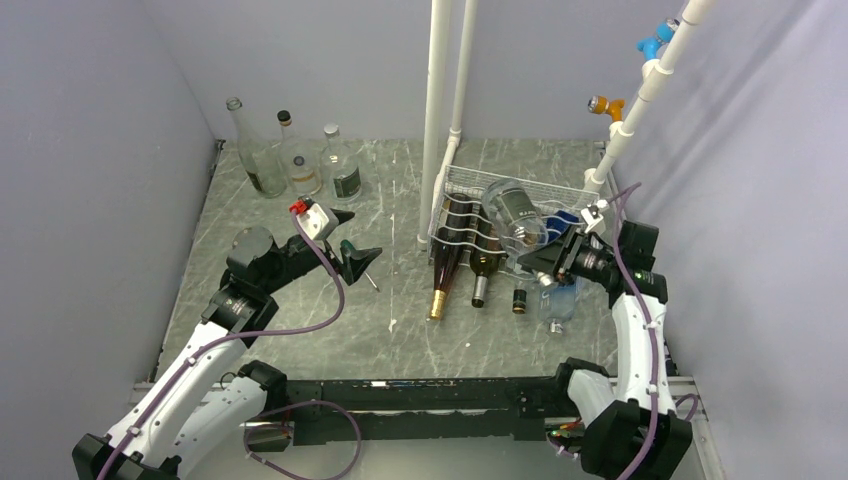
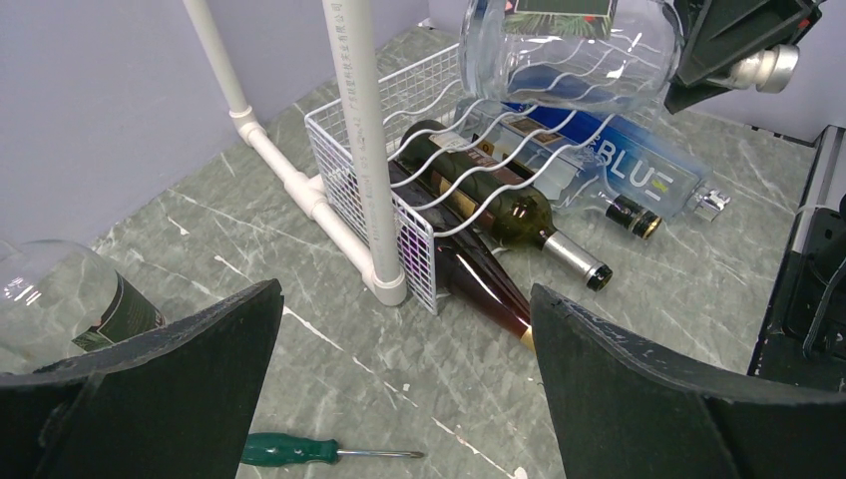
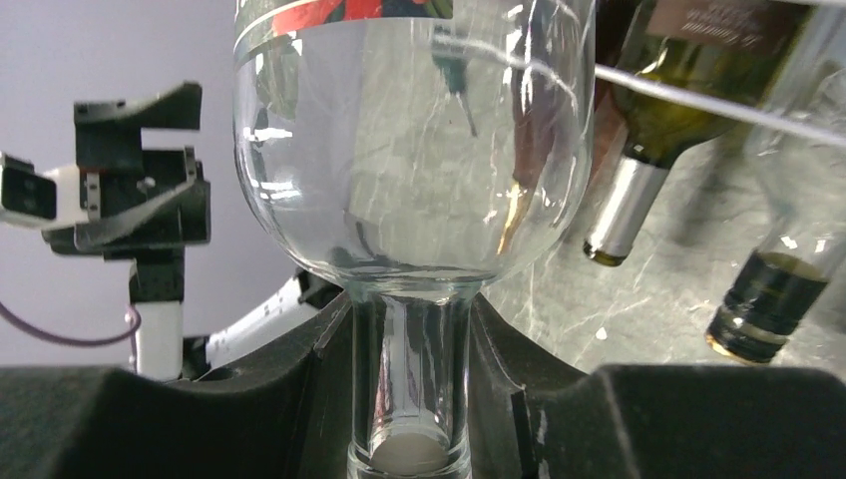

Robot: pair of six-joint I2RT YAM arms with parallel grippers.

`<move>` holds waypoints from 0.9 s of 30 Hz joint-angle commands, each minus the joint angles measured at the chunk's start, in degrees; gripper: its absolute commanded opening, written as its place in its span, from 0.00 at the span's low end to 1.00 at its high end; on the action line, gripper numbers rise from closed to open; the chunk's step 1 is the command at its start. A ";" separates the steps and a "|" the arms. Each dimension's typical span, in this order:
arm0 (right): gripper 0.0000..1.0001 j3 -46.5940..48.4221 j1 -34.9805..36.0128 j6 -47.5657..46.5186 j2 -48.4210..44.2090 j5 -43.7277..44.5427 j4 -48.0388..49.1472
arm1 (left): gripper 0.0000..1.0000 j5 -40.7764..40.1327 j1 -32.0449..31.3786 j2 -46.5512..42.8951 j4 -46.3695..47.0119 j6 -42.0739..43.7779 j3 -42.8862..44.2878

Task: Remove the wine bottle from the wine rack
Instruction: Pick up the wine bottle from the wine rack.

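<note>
Now: right claw (image 1: 553,262) pinches the wine bottle (image 1: 515,212) by its neck, over the rack (image 1: 480,175)

Top view first. Your right claw is pressed onto the neck of the clear glass wine bottle, right of centre in the frame. The bottle is tilted, its fat end toward the top of the frame, and it hangs over the white wire rack, which sits beside two white pipes (image 1: 437,110). Two dark bottles (image 1: 447,255) lie in the rack with their necks pointing to the bottom of the frame. A blue bottle (image 1: 562,300) lies at the rack's right end. Your left claw (image 1: 358,236) is left of centre, spread wide with nothing in it, and a screwdriver (image 1: 347,246) lies on the table right at it. Three glass bottles (image 1: 300,160) stand at the upper left.

Next, the left wrist view. Both black fingers (image 2: 170,389) fill the lower corners, far apart, with bare table between them. The rack is at upper centre behind one pipe. The wine bottle is at the top edge, in front of the wavy top wires, and you cannot tell whether it touches them. The right claw grips its neck in the upper right corner. The screwdriver's green handle is at the bottom, between the fingers.

Last, the right wrist view. The bottle's neck stands dead centre, squeezed between the right claw's pads (image 3: 678,419), and its round shoulder fills the top of the frame. The necks of two bottles lying in the rack show at the right. Your left claw shows at the left edge.
</note>
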 commanded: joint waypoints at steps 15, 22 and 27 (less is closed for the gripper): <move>0.00 11.02 14.41 -19.95 3.28 -4.40 -8.05 | 0.99 0.11 -0.23 0.21 0.64 1.40 1.72; 0.00 14.95 20.54 -27.16 5.90 1.33 -14.11 | 0.99 0.81 -0.23 0.48 0.75 1.92 1.45; 0.00 18.68 24.85 -33.44 8.82 5.00 -18.98 | 0.99 0.41 -0.23 0.59 0.15 2.69 1.57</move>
